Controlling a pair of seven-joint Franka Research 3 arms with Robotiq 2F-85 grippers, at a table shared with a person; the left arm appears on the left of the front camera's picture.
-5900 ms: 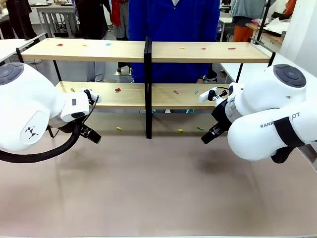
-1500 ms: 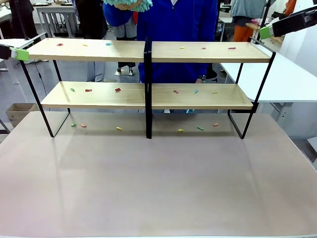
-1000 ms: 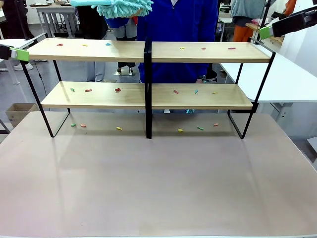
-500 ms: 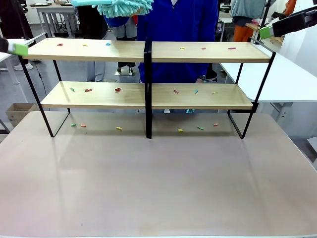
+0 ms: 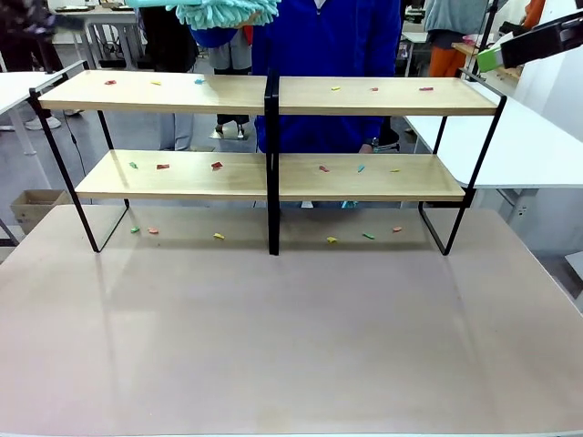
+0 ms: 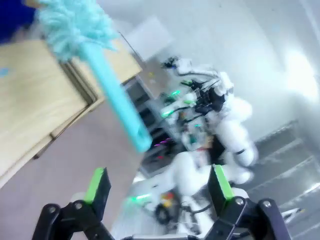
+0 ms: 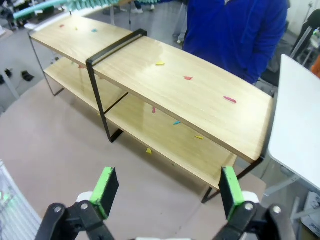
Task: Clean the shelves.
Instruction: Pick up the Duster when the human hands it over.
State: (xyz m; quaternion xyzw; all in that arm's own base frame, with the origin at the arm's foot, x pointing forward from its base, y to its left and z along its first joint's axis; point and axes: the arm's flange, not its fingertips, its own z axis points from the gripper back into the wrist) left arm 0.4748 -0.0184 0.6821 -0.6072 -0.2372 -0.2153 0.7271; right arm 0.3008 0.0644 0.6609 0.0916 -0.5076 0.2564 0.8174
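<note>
Awaiting tool handover, seemingly: light-wood two-board shelves (image 5: 164, 91) in black frame, table's (image 5: 273, 346) twelve o'clock, strewn with coloured scraps (image 5: 216, 165). Fluffy teal duster (image 6: 116, 95) before left gripper (image 6: 159, 175), spread, empty; right gripper (image 7: 167, 175) likewise. Next: clamp handle.

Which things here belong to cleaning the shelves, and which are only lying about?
For the job: the shelves, the coloured scraps on them, the teal duster.
Lying about: the cardboard box, the white side table.

Open tabletop (image 5: 291, 346) before post-divided shelves (image 5: 392, 96)
</note>
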